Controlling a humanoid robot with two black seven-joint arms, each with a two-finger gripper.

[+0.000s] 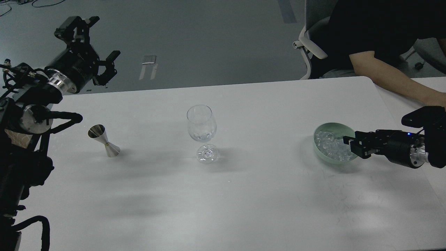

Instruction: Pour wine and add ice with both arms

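A: Ice (331, 146) sits piled in the green bowl (322, 129) at 3 o'clock on the tabletop (244, 195). My right gripper (350, 143) is at the bowl's right-side rim, low over the cubes. The fingers are dark and bunched; I cannot tell if they're spread or pinching a cube.

B: Left side?

A: Left gripper (99, 52) is up at 10 o'clock, beyond the tabletop's far edge, fingers spread, holding nothing.

B: Glass?

A: Wine glass (201, 123) is upright at centre and looks empty, well apart from the bowl. A steel jigger (103, 140) stands at 9 o'clock. No wine bottle in view.

B: How do I run this step?

A: My read: grab one cube. Come down on a top cube, close gently because it's slick, and lift straight so the fingers don't catch the rim and drag the bowl. Then carry it toward 9 o'clock to the glass and drop it from low over the bowl of the glass.

B: Obstacles?

A: The path between bowl and glass is bare. A person's forearm (390, 78) rests at 2 o'clock near my right arm, so keep the elbow in.
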